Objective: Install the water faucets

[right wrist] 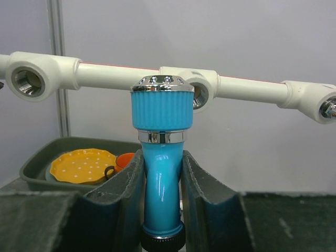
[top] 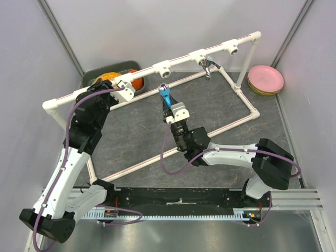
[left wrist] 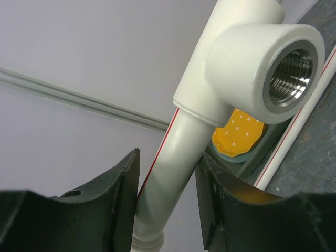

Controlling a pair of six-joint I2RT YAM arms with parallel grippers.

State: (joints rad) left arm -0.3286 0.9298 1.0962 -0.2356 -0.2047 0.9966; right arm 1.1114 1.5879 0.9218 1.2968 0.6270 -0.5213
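**Blue faucet [right wrist: 161, 110] aimed at the empty socket [right wrist: 198, 95], near 12 o'clock**

The right claw [right wrist: 161, 157] pinches the blue faucet by its neck. Its long axis runs 6 to 12 o'clock, ribbed head toward the rail [left wrist: 184, 126]. From the wrist, the empty socket sits just behind the head, a shade toward 1 o'clock. The chrome faucet [top: 209, 65] hangs from the next socket, at 2 o'clock. The left claw [left wrist: 168, 157] straddles the rail at 10 o'clock; I cannot tell whether it grips.
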